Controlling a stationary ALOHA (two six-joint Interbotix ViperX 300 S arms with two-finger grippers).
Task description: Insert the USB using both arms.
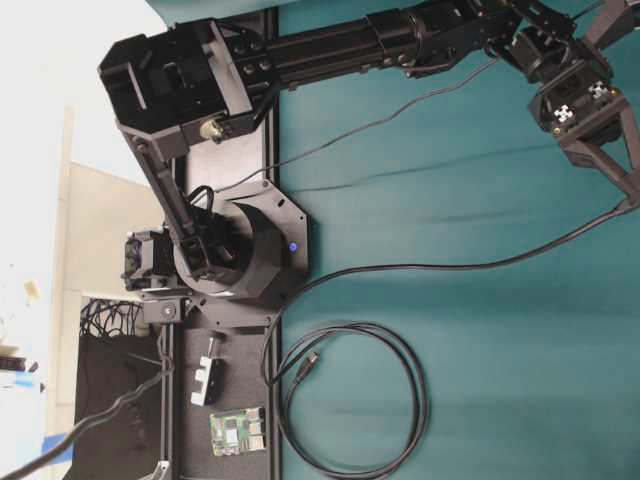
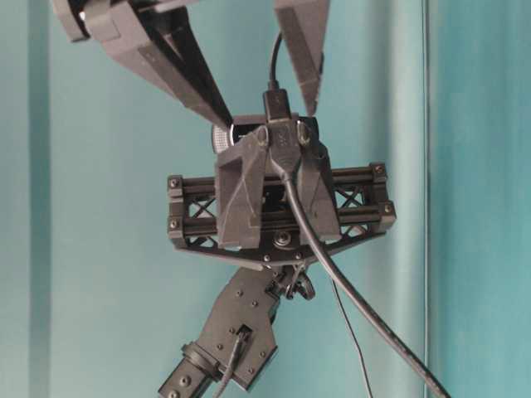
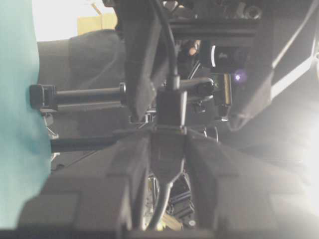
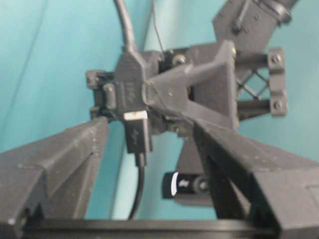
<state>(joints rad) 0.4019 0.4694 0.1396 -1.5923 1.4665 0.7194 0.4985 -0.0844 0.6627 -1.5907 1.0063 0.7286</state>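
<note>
Above the tabletop [image 1: 480, 300], the left claw [image 2: 278, 178] clenches the socket end [image 4: 128, 84] with the USB [image 4: 137, 132] seated in it, while the right claw [image 2: 257, 83] stands released around the plug, so insertion looks done and backing away is next.

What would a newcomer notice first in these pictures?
Mid-air in the table-level view, the left claw is shut on a black socket with the USB plugged into it from above. The right claw stands wide open around that plug, touching nothing. In the overhead view, a looped cable lies on the teal table.
</note>
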